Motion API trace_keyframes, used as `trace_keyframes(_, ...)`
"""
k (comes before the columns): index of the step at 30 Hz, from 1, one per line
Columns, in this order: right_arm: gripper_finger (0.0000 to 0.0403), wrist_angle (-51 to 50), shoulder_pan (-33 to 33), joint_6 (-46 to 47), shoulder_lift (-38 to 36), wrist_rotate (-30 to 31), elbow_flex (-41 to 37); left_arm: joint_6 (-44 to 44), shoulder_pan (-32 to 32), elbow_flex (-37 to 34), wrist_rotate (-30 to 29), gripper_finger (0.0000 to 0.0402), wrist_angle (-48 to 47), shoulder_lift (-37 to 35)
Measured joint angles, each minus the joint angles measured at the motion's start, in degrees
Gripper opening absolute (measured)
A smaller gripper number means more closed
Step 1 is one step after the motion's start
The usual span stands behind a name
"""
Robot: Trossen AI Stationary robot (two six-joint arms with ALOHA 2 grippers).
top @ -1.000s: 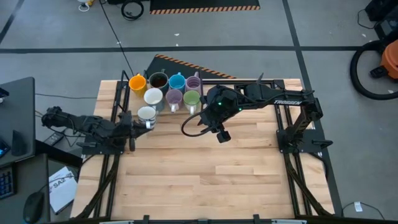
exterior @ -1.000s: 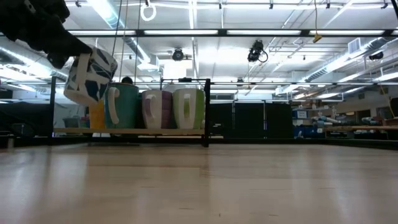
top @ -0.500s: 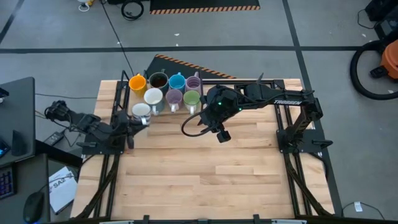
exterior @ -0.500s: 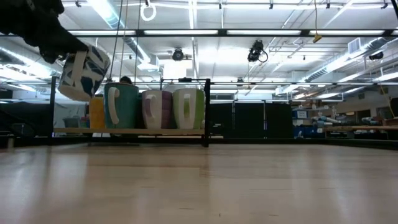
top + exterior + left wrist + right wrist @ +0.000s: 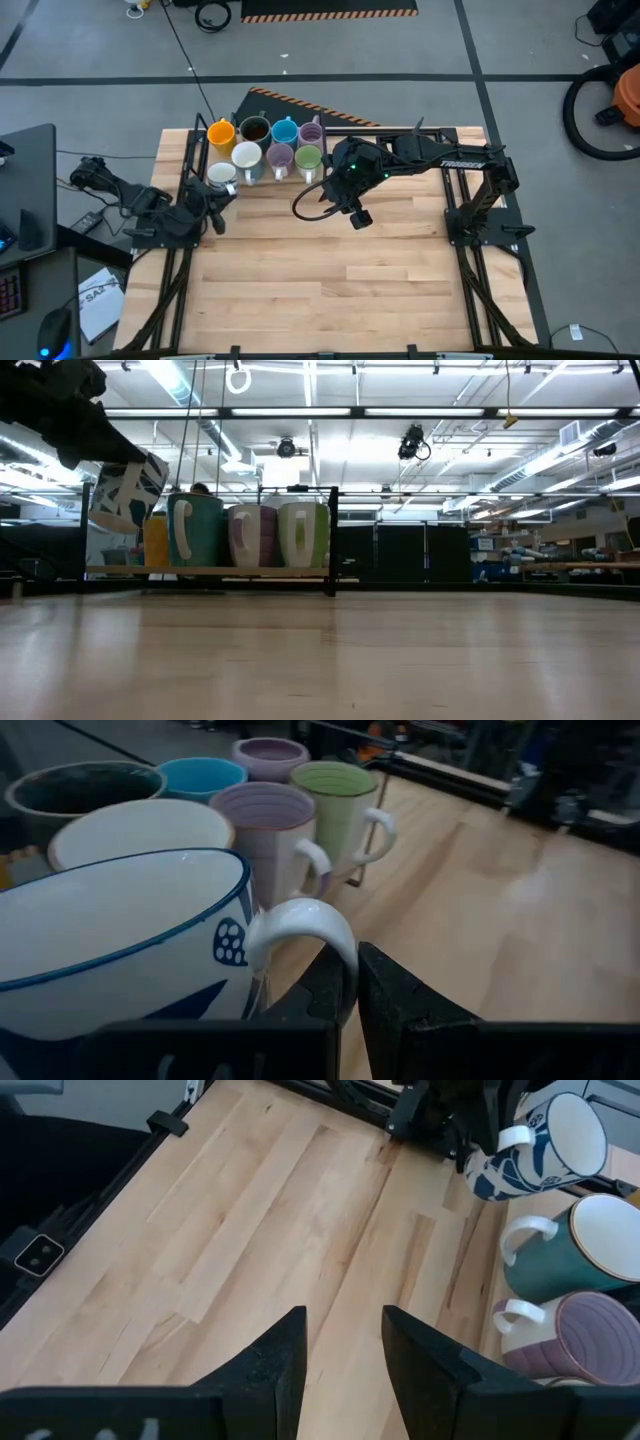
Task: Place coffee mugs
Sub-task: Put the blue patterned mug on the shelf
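Several coffee mugs stand in two rows at the table's far left: orange (image 5: 222,132), dark brown (image 5: 255,129), blue (image 5: 285,130) and lilac (image 5: 312,132) behind, white-lined teal (image 5: 247,157), lilac (image 5: 280,156) and green (image 5: 308,158) in front. At the near-left end of the front row, my left gripper (image 5: 213,192) is shut on a white mug with blue patterns (image 5: 120,950). My right gripper (image 5: 358,217) hangs open over the table's middle, its fingers (image 5: 285,1350) holding nothing. My left gripper pinches the white-and-blue mug's handle (image 5: 300,915) between its two fingers (image 5: 385,1005). They come from the table's near-left side, slanting slightly down. The mug (image 5: 125,492) is lifted clear of the table, tilted, mouth up, next to the teal mug.
The standing mugs rest on a low dark-framed shelf (image 5: 250,570) with an upright post (image 5: 332,540) at its right end. Bare wooden tabletop (image 5: 340,280) stretches across the middle and near side. My right arm (image 5: 430,155) reaches in from the right.
My left gripper has swung toward the table's far left edge with the white-and-blue mug and turned. The mug has come closer to the left end of the front row and hangs a little lower, still clear of the table.
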Motion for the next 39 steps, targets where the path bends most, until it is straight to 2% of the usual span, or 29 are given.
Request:
trace_keyframes(17,0.0137,-0.06,0.00,0.15,0.00,-0.02,0.00,-14.13,0.02,-0.10,-10.10,0.0022,-8.13,8.76)
trace_keyframes(24,0.0137,-0.04,0.00,0.15,0.00,-0.42,0.00,-18.34,0.04,-5.08,-11.13,0.0022,-7.21,10.42)
trace_keyframes(39,0.0137,0.13,0.05,0.17,0.00,-0.44,0.00,-16.91,0.07,-7.15,-18.68,0.0022,-6.02,10.38)
